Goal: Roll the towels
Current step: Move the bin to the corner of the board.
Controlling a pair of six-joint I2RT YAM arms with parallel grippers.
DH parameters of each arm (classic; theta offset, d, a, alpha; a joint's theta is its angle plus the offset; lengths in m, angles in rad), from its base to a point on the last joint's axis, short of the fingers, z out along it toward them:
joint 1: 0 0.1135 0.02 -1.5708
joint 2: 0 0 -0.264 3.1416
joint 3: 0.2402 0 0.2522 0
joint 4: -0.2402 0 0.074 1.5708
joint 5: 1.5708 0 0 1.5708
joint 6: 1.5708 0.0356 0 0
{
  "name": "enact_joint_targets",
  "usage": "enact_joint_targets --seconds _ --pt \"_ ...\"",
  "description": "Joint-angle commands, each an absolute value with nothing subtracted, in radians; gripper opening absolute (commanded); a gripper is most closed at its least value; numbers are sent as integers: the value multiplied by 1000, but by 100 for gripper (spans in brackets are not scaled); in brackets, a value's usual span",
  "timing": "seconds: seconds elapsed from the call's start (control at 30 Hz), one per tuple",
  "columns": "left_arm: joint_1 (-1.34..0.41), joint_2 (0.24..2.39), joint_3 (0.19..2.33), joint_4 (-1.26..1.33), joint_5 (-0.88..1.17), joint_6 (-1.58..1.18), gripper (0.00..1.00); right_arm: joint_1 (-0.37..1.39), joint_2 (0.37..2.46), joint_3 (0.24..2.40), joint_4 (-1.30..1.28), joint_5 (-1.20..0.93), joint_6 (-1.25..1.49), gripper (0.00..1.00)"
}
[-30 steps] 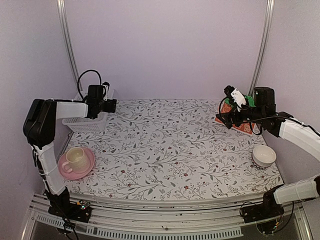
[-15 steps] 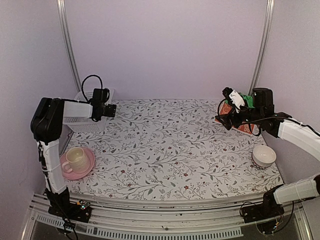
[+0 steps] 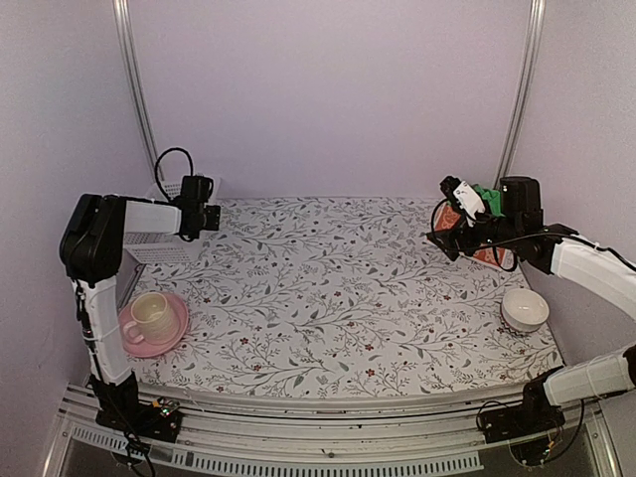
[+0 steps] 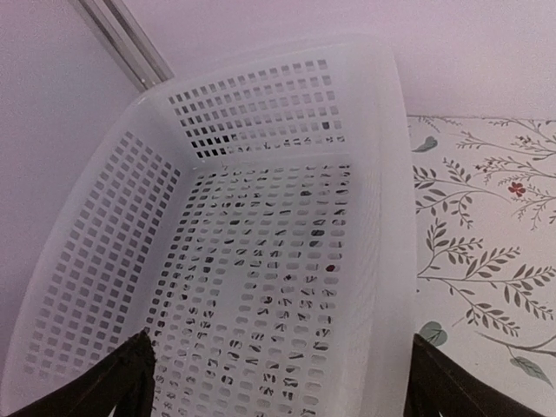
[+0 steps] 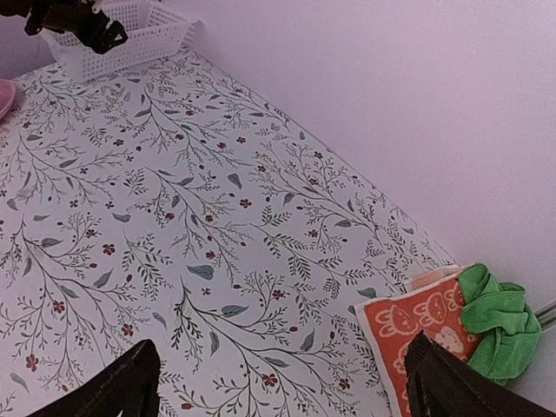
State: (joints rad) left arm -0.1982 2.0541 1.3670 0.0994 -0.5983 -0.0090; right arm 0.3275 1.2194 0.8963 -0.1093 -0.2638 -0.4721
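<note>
Both towels lie at the back right of the table. The orange-red towel [image 5: 424, 323] is spread flat and shows a white pattern. The green towel [image 5: 496, 318] sits bunched on its far edge. In the top view the right arm covers most of the orange-red towel [image 3: 486, 255] and the green towel [image 3: 487, 193]. My right gripper [image 5: 282, 384] hangs open above the tablecloth just left of the orange-red towel, holding nothing; in the top view my right gripper [image 3: 447, 241] points left. My left gripper [image 4: 280, 384] is open and empty over the white basket [image 4: 395, 217].
The white perforated basket [image 3: 159, 248] stands at the back left, with my left gripper [image 3: 209, 216] above it. A cream cup on a pink saucer [image 3: 151, 320] sits at the front left. A white bowl [image 3: 524, 310] stands at the right, near the right arm.
My left gripper has moved slightly left and down, still at the basket's right edge. The right arm has barely moved. Both grippers stayed open.
</note>
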Motion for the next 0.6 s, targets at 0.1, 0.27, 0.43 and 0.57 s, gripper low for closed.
enact_joint_targets --seconds 0.1,0.27,0.43,0.57 --pt "-181 2049 1347 143 -619 -10 97 337 1239 894 -68 -206 -465 99" --pt "-248 2008 1321 194 -574 62 97 337 1297 971 -84 -49 -403 99" --pt "-310 1977 1322 171 -535 79 97 312 1428 1081 -138 84 -376 99" --pt "-357 1909 1303 153 -496 70 97 217 1604 1235 -225 141 -341 99"
